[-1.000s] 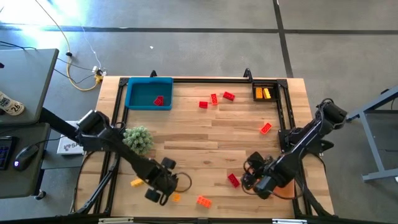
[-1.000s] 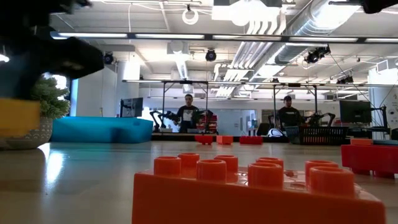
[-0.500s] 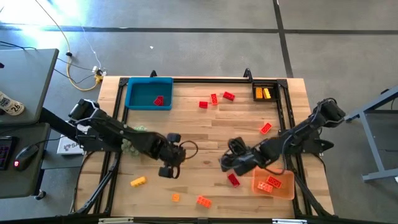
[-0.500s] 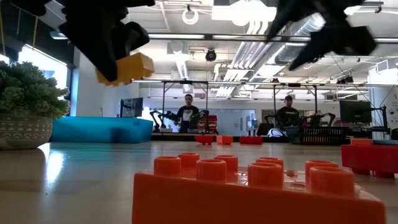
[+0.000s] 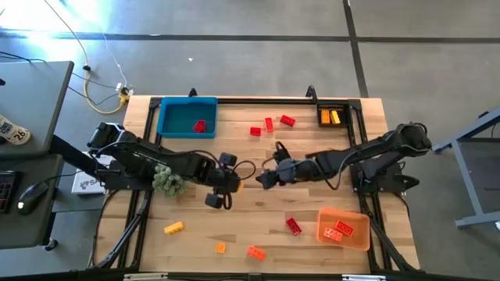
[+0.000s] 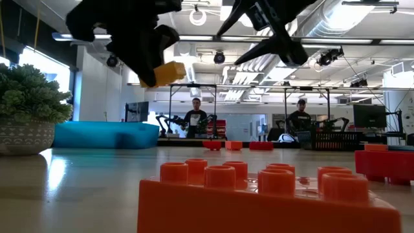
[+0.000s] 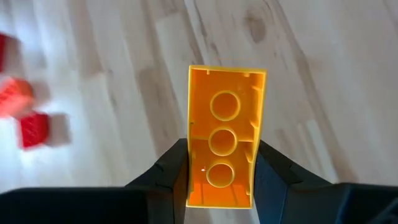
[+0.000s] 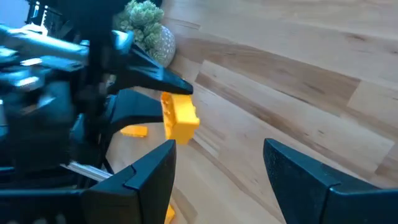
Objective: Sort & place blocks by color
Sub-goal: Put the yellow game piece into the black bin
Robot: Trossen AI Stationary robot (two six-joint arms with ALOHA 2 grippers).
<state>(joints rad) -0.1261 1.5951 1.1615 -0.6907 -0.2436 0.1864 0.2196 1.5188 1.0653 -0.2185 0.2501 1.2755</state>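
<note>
Mid-table, well above the wood, the left gripper [image 7: 221,180] pinches a yellow block [image 7: 225,134] by one end. The right gripper [image 8: 217,168], jaws spread and empty, faces it closely; probably a handover, and a mistimed release drops it.

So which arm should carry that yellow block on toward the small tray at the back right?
Probably the right: its open gripper faces the yellow block held by the left gripper, and its base sits nearer that tray.

Bright overhead light; left wrist view blurred
</note>
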